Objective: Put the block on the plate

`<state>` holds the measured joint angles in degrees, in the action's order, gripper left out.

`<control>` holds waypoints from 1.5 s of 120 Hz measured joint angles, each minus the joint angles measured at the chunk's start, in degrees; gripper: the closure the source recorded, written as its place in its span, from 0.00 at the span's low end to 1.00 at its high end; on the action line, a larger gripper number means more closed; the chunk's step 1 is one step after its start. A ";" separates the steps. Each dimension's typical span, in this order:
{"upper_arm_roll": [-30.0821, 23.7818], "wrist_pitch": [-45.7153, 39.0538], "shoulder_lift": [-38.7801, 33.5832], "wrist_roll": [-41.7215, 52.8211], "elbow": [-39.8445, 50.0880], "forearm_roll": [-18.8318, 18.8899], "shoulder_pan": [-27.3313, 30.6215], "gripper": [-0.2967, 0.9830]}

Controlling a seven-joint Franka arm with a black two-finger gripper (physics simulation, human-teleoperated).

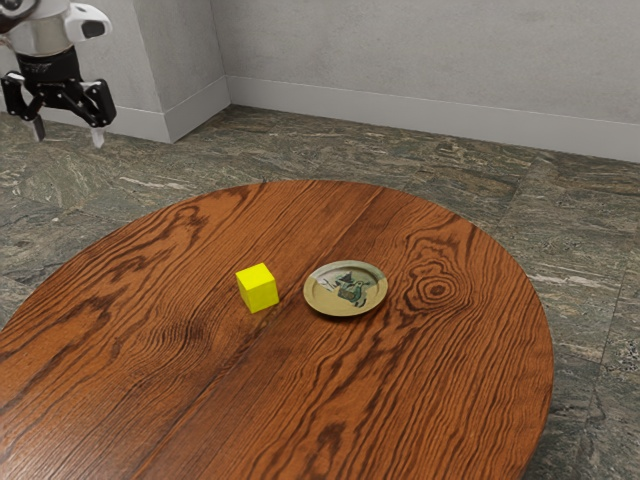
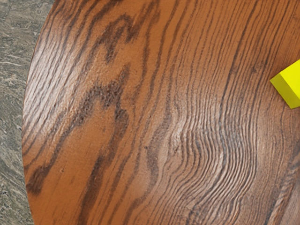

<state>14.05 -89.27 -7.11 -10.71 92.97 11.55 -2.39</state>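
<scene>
My gripper [image 1: 68,138] hangs high at the exterior view's upper left, well apart from the block and the plate, its two fingers spread with nothing between them. On the wooden table rests a yellow block [image 1: 258,288], a short gap away from the round plate [image 1: 326,300]. The plate is pale tan with a dark green picture on it and lies flat, toward the exterior view's right of the block. In the wrist view, part of the yellow block [image 2: 291,85] appears, cut off by the picture's border.
The round wooden table [image 1: 430,400] has a curved edge, with the stone-patterned floor [image 1: 590,260] beyond it. Grey walls [image 1: 430,60] stand behind. The wrist view takes in the tabletop [image 2: 140,122] and its curved edge beside the floor [image 2: 11,112].
</scene>
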 joint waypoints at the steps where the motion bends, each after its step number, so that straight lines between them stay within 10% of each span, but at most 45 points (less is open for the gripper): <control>1: -0.01 -0.06 0.02 -0.03 0.01 0.00 0.01 0.23; 98: -0.28 -25.17 24.31 -17.63 7.49 -15.07 -8.07 0.23; 180: -0.09 -33.23 43.59 -40.25 -6.26 -17.01 -6.21 0.23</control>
<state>13.96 -122.50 36.48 -50.96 86.71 -5.46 -8.61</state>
